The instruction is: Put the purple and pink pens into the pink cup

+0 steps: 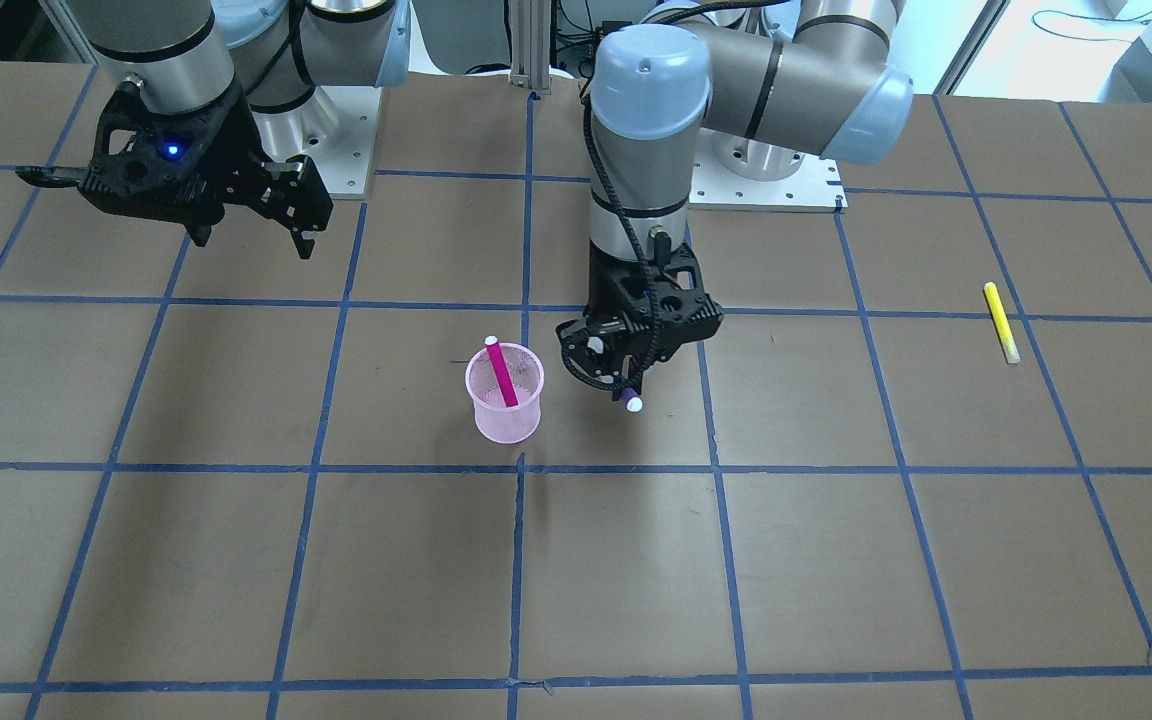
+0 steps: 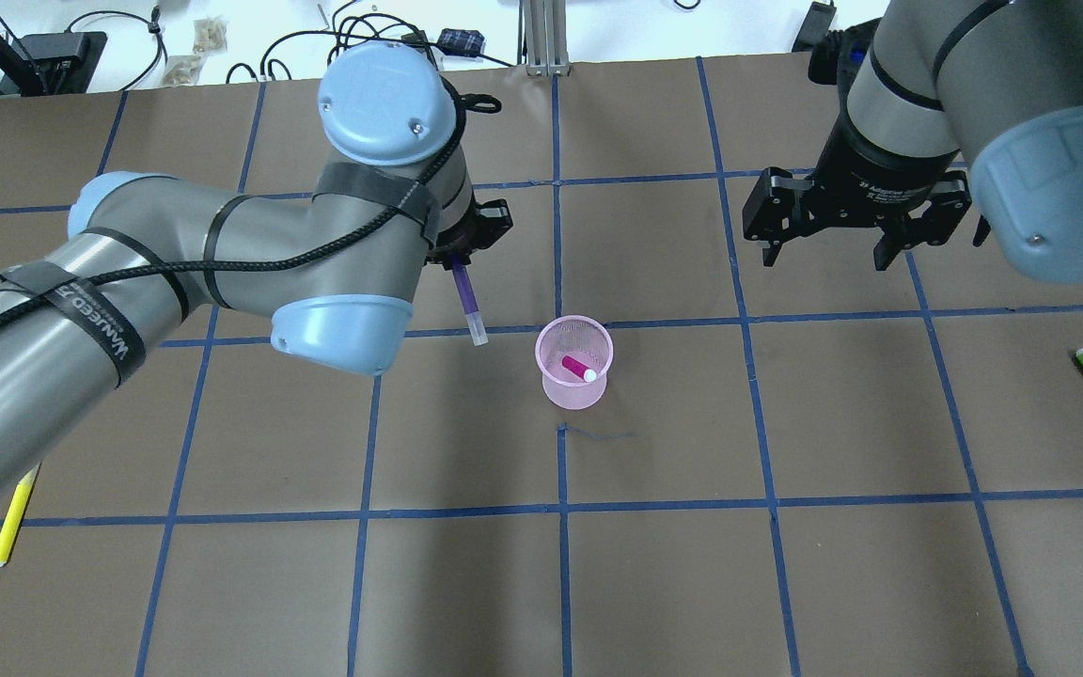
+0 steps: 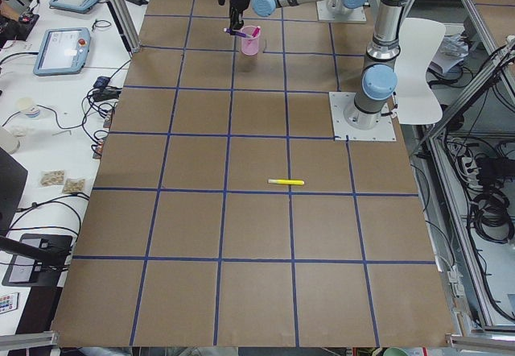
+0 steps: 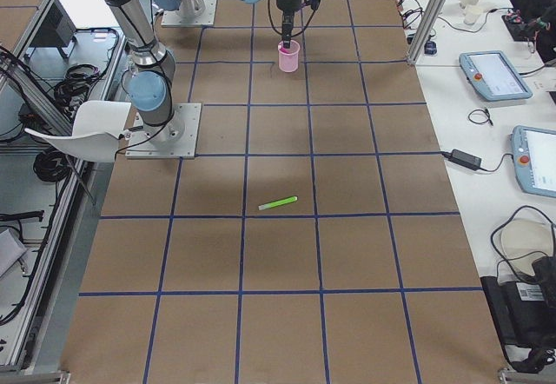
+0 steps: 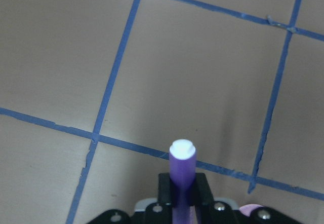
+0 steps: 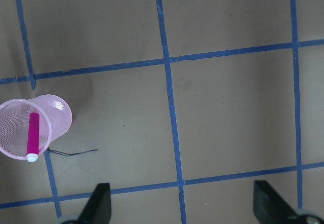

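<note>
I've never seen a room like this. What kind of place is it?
Most likely a robot lab. A left arm and a right arm are mounted on a table marked into squares with blue tape, and control tablets lie on a side bench.

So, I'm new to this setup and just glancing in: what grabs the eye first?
The left gripper, shut on the purple pen, hangs just beside the pink cup near the table's middle. The pink pen already leans inside the cup, cap up. The right gripper hovers open, off to the side.
</note>
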Controlling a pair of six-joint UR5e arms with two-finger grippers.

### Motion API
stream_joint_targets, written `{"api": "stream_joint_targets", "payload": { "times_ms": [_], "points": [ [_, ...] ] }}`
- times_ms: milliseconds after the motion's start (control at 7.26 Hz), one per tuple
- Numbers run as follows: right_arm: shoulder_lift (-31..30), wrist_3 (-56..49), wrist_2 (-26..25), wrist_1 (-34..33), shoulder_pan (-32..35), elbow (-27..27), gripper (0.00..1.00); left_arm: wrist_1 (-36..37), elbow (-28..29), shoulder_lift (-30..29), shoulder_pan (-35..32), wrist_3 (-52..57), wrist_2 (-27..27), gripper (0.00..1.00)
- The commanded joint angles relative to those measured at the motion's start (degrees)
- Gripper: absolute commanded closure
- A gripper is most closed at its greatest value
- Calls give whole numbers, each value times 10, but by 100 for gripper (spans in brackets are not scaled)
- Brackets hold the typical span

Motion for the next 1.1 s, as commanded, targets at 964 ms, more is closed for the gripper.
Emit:
{"api": "stream_joint_targets", "payload": {
  "times_ms": [964],
  "points": [
    [0,-1,0,1,0,1,0,123,-7,-16,-143,-129,145,100]
  ]
}}
